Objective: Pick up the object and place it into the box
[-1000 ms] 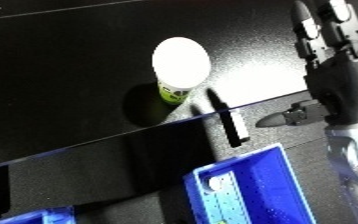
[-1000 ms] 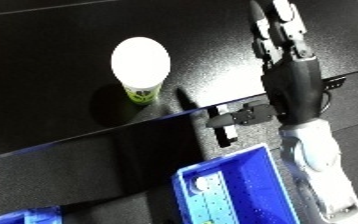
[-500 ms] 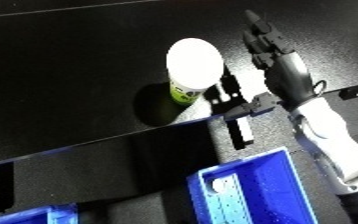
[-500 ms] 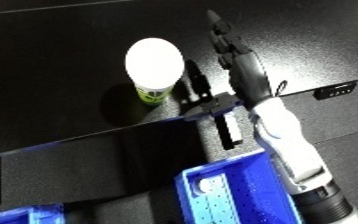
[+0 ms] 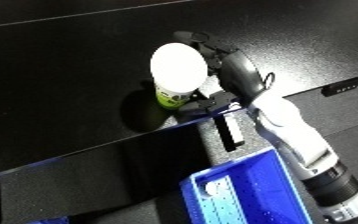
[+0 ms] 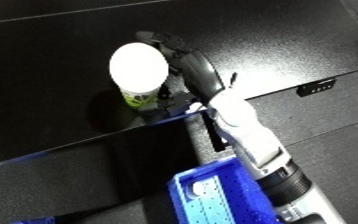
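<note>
black table (image 5: 60,75) | dark floor (image 5: 353,125) | small black box on table edge (image 5: 342,87)

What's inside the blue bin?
The blue bin shows a dotted blue floor and a small white round thing near its left corner. The robot's forearm covers the right part, and the rest runs off the picture, so I can't see what lies there.

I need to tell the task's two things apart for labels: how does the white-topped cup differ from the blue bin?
The cup is round, with a white top and a green-printed lower part; the bin is blue and straight-edged. The cup stands upright on the black table, farther from the robot; the bin sits below the table's near edge. The right hand is at the cup's side, its fingers curling round it; nothing touches the bin.
</note>
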